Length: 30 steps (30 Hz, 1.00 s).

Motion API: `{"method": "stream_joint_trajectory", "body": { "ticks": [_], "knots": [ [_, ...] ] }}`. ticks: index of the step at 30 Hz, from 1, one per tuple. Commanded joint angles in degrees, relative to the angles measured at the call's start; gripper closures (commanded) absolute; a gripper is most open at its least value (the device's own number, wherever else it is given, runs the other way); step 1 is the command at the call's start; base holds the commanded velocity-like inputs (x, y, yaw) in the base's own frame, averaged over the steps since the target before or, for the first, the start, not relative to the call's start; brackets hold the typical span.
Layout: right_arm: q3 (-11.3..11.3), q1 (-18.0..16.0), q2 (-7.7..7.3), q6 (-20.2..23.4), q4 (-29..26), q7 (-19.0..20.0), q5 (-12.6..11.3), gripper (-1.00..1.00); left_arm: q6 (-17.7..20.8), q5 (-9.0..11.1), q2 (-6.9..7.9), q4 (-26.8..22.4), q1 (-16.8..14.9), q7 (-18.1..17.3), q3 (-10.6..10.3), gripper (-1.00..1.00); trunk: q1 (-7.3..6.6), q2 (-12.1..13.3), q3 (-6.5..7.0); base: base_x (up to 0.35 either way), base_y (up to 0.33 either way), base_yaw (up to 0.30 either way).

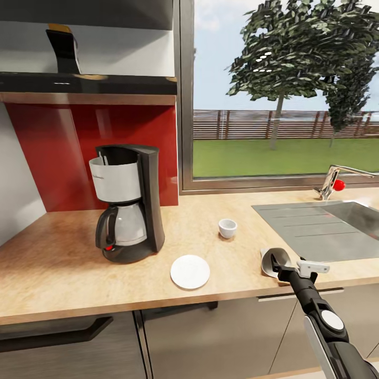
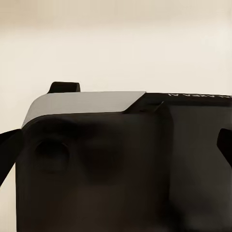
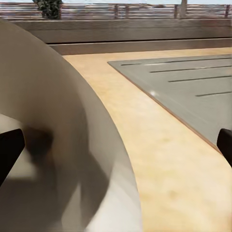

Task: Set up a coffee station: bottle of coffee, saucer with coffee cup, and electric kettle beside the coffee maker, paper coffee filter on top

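Head view. A coffee maker (image 1: pixel 128 202) is seen upright on the wooden countertop (image 1: pixel 63 263), against the red backsplash (image 1: pixel 79 152), with its glass carafe seated in the base. A white saucer (image 1: pixel 190 271) is laid flat just beside the coffee maker's base, toward the counter's front edge. A small white coffee cup (image 1: pixel 228 228) is stood upright on the bare counter, apart from the saucer, between the coffee maker and the steel sink (image 1: pixel 326 226). A tap (image 1: pixel 331 181) with a red knob is mounted behind the sink, below the window (image 1: pixel 284 89). A dark object is seen on the upper shelf (image 1: pixel 87 81); its kind cannot be told. The right gripper (image 1: pixel 281 268) is held at the counter's front edge beside the sink's near corner, against a pale, rounded paper coffee filter (image 1: pixel 275 260); whether the filter is pinched cannot be told here.

Left wrist view. A dark body with a grey sloped panel is shown close up against a pale background. The left gripper (image 2: pixel 116 145) is marked by dark fingertips at both picture edges, set wide apart.

Right wrist view. The filter's (image 3: pixel 58 145) curved pale wall is seen very close, with countertop and sink beyond. Dark fingertips (image 3: pixel 9 150) are seen at either edge, spread wide, one against the filter's wall.
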Motion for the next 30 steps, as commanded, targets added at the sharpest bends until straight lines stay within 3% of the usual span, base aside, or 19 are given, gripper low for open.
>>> {"method": "stream_joint_trajectory", "body": {
  "ticks": [1,30],
  "knots": [
    [0.0,-0.02,-0.02,0.14,-0.05,0.07,-0.6,-1.0,-0.05,0.07,-0.03,-0.02,-0.02,0.03,0.19,-1.0,0.0,-0.03,-0.06,0.0,0.0,0.0],
    [0.0,-0.02,-0.02,0.14,-0.05,0.09,-0.6,-1.0,-0.05,0.07,-0.03,-0.02,-0.02,0.03,0.19,-1.0,0.0,-0.03,-0.06,0.008,0.0,0.0]
  ]
}}
